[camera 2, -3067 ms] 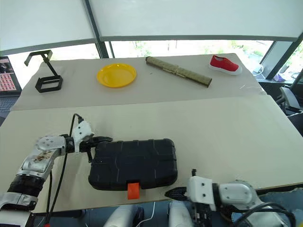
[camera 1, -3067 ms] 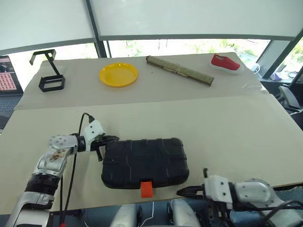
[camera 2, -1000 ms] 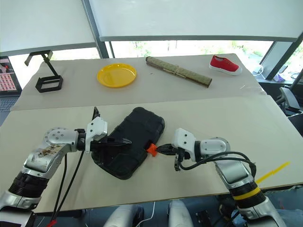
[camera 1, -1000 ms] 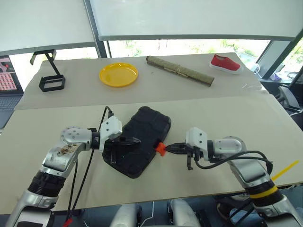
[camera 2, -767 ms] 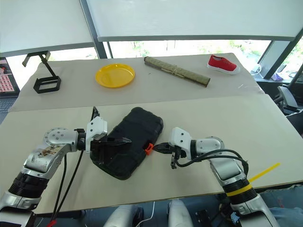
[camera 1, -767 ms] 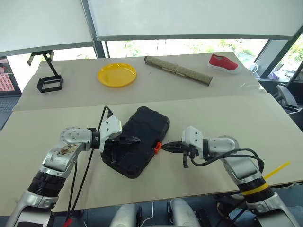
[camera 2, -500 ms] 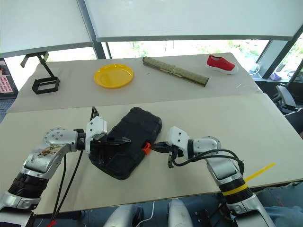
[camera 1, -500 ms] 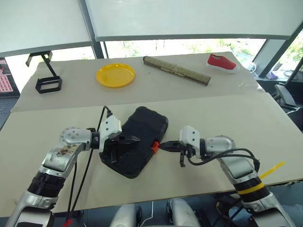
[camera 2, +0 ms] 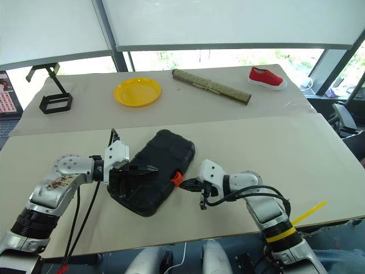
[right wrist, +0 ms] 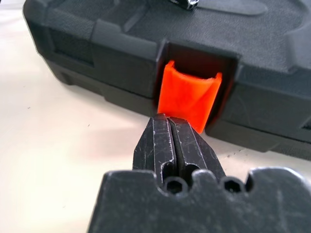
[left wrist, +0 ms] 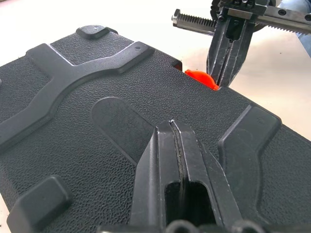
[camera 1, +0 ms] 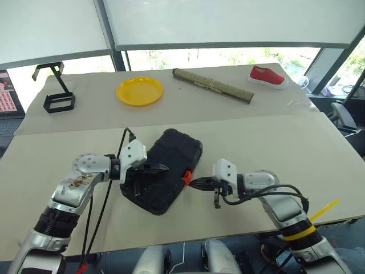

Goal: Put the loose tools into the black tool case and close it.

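The black tool case (camera 1: 162, 170) lay closed and turned at an angle on the near desk (camera 1: 274, 142), its orange latch (camera 1: 186, 177) facing the right gripper (camera 1: 193, 183). That gripper's jaws were pressed together, tips just beside the latch. The left gripper (camera 1: 162, 168), jaws likewise together, rested over the lid. On the far desk stood a black wire stand (camera 1: 57, 94), a yellow plate (camera 1: 140, 91), a rolled mat (camera 1: 213, 85) and a red shoe (camera 1: 268, 76).

Case: we are seeing the closed black tool case (camera 1: 164, 169) lying skewed now, no longer square to the surface's near edge.
Latch: its orange latch (right wrist: 189, 95) is facing right instead of toward us.
Left claw (camera 1: 165, 168): now resting on the lid.
Right claw (camera 1: 190, 183): pressing shut-tipped against the latch, having come in from the near edge.
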